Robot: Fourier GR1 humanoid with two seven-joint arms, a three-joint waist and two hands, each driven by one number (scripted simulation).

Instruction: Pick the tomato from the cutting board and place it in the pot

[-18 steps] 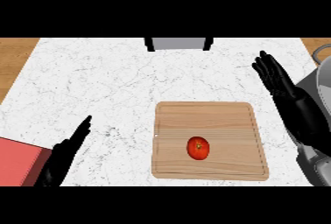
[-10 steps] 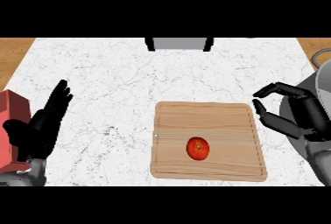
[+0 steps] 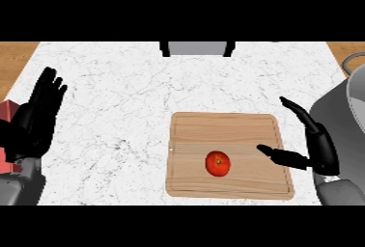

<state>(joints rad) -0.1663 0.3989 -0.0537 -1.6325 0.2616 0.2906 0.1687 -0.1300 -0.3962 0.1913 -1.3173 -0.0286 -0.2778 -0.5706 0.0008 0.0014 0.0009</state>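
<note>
My right hand [image 3: 319, 149] hangs over the cutting board's [image 3: 228, 130] right edge, fingers and thumb spread apart, holding nothing. The tomato [image 3: 218, 163] lies just to its left, untouched. If I close too soon, the thumb could nudge it rolling. The pot [image 3: 354, 101], seemingly right beside the wrist, waits. My left hand [image 3: 35, 120] rests open, well apart.

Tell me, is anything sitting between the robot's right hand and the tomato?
Nothing visible is. The tomato lies alone on the cutting board, and the right hand is open just to its right, thumb over the board's edge. Only bare wood shows between them. The pot stands further right, behind that hand.
</note>
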